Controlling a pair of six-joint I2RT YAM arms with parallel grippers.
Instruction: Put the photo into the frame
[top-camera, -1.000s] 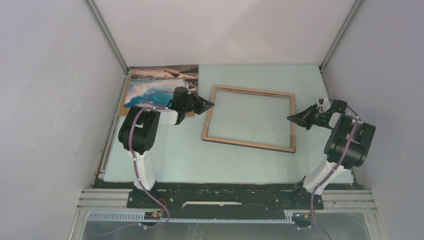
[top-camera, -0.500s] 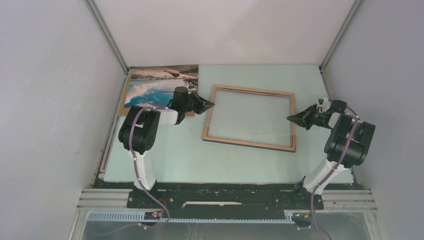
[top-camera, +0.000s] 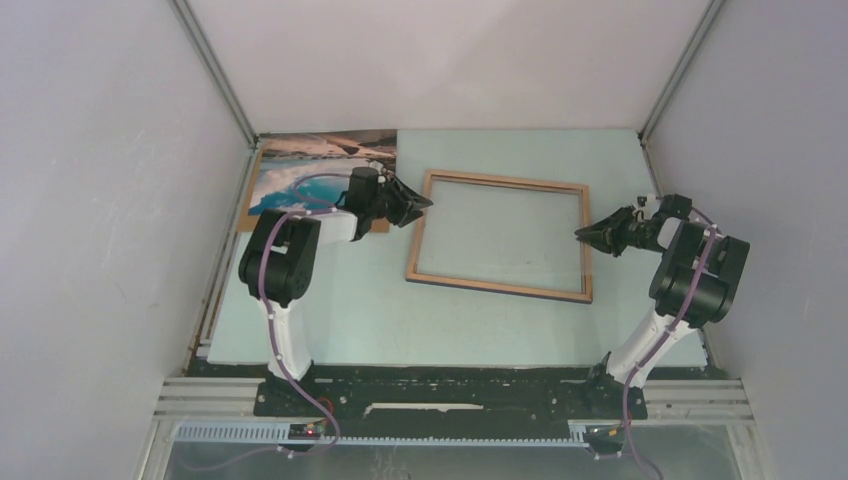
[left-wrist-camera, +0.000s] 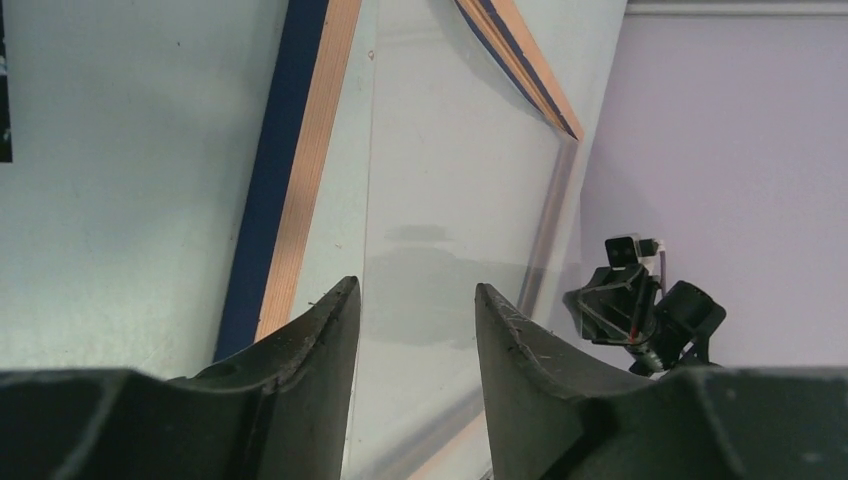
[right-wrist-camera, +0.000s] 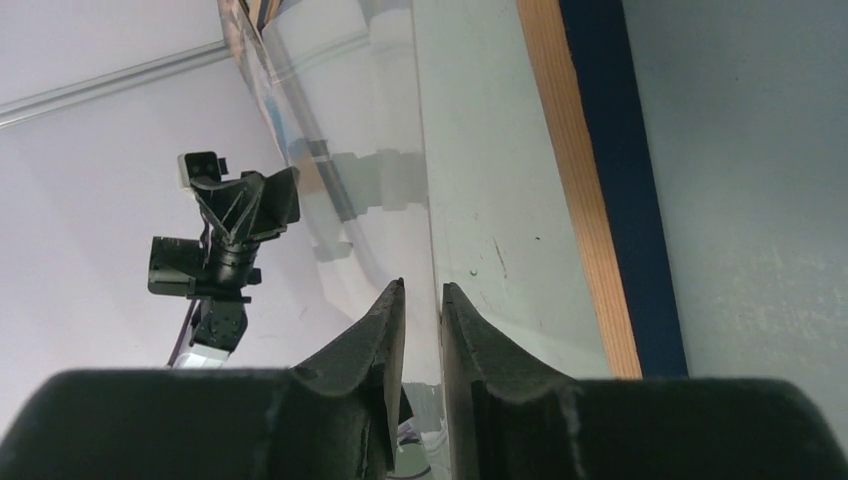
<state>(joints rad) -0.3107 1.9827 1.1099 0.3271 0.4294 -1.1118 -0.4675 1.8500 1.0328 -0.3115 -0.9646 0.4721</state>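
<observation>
0 steps look done: the photo (top-camera: 322, 165) lies at the far left corner of the bench (top-camera: 360, 300), apart from the frame (top-camera: 500, 180). The left end effector (top-camera: 425, 205) gapes, the right end effector (top-camera: 581, 236) is barely parted, and both are empty.

We see our right claw (right-wrist-camera: 421, 290) at the bottom edge, its two dark fingers (right-wrist-camera: 365, 340) parted by a narrow slit, with nothing between them that we can make out. Just past the tips lies the frame (right-wrist-camera: 585, 200): first its clear pane, then a light wood strip, then a dark navy strip. To its right is pale green worktop (right-wrist-camera: 760, 200). Across the pane the left claw (right-wrist-camera: 243, 200) faces us, with a grey wall (right-wrist-camera: 100, 220) behind it.
</observation>
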